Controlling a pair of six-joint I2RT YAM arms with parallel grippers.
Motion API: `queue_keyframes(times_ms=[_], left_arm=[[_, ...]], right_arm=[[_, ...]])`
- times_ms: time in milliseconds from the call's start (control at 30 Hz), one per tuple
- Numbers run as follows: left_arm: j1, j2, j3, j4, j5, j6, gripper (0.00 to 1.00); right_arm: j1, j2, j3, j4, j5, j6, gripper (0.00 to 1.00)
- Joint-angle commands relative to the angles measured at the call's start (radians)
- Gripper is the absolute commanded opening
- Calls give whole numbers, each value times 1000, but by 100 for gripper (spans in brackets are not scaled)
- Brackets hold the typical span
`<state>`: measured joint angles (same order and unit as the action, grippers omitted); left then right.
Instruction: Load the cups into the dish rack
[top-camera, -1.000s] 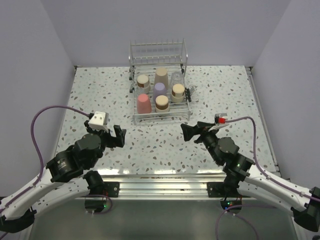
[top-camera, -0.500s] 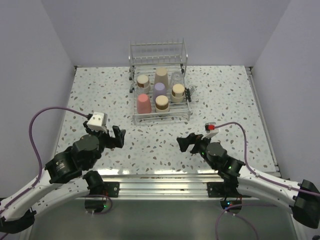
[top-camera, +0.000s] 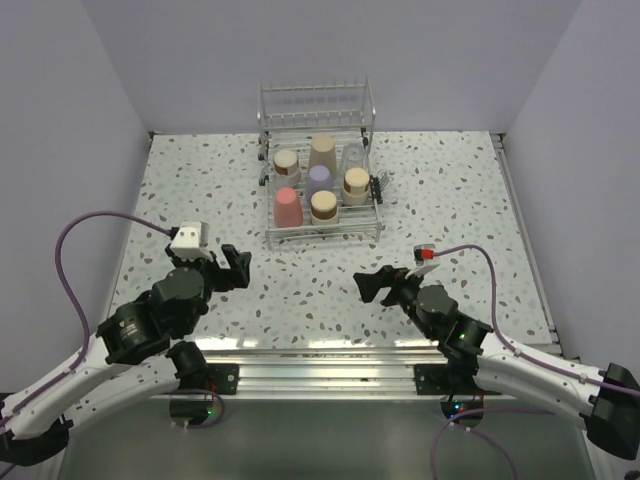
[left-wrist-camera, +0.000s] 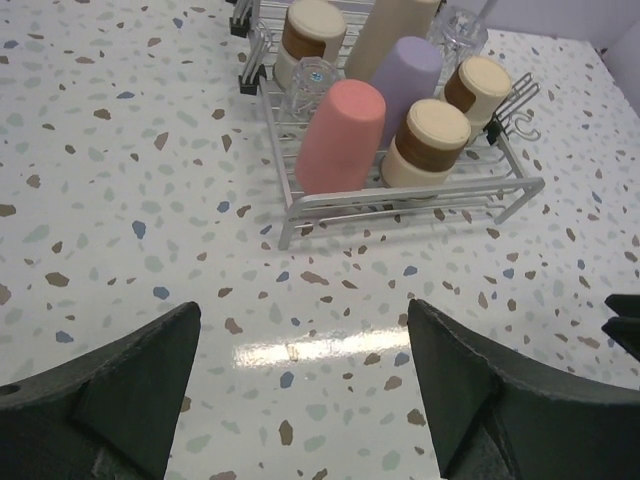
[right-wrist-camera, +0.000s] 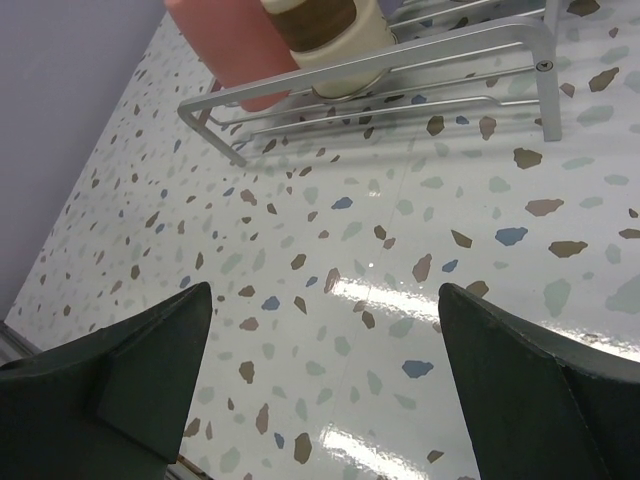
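Observation:
The silver wire dish rack (top-camera: 325, 240) stands at the far middle of the table. Several cups sit upside down in it: a tall beige one (top-camera: 322, 153), a lavender one (top-camera: 319, 181), a coral-pink one (top-camera: 288, 207), three cream ones with brown bands (top-camera: 324, 206), and a clear one (top-camera: 353, 157). The left wrist view shows the rack (left-wrist-camera: 420, 205), the pink cup (left-wrist-camera: 340, 135) and a second clear cup (left-wrist-camera: 308, 85). My left gripper (top-camera: 237, 268) (left-wrist-camera: 300, 385) and right gripper (top-camera: 375, 285) (right-wrist-camera: 325, 375) are open and empty, well above the table in front of the rack.
A small wire holder (top-camera: 381, 187) hangs on the rack's right side. Lavender walls close the table at left, right and back. An aluminium rail (top-camera: 320, 362) runs along the near edge. The right wrist view shows the rack's front rail (right-wrist-camera: 400, 62).
My right gripper has come down toward the table. My left gripper has barely shifted. The cups have not moved.

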<state>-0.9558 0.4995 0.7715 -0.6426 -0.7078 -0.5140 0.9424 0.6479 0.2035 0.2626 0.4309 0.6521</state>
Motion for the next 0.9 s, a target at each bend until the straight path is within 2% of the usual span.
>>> queue_keyframes(times_ms=[0,100,200,233,300,333,433,500,533,600,633,733,867], left_arm=[[3,11,-79,154,-106,-104,88],[3,72,-199,305,-252,-104,87],[2,149,-352,608,-380,75,89],[3,169,-394,838,-395,223,89],[6,239,-525,1091,-386,404,91],[6,266,-564,1318,-371,578,91],[31,353,-675,1606,-325,748,93],[106,356,-679,1560,-230,714,95],[193,343,-684,1501,-99,659,94],[270,266,-699,1450,12,617,92],[304,243,-716,1478,43,608,92],[391,246,-747,1550,60,595,93],[486,422,-733,1652,48,598,93]], right_arm=[[2,-4,11,38,11,14,98],[2,-16,5,32,12,15,98],[1,-16,7,30,11,15,98],[1,-13,11,27,9,15,98],[1,4,25,18,12,9,98],[1,9,28,17,11,7,98],[1,21,34,13,8,1,98],[1,16,31,12,9,1,98],[1,13,30,12,9,1,98],[2,6,25,13,6,1,98],[1,4,24,15,2,1,98],[1,16,28,18,-6,-3,98],[1,51,50,14,-14,-14,98]])
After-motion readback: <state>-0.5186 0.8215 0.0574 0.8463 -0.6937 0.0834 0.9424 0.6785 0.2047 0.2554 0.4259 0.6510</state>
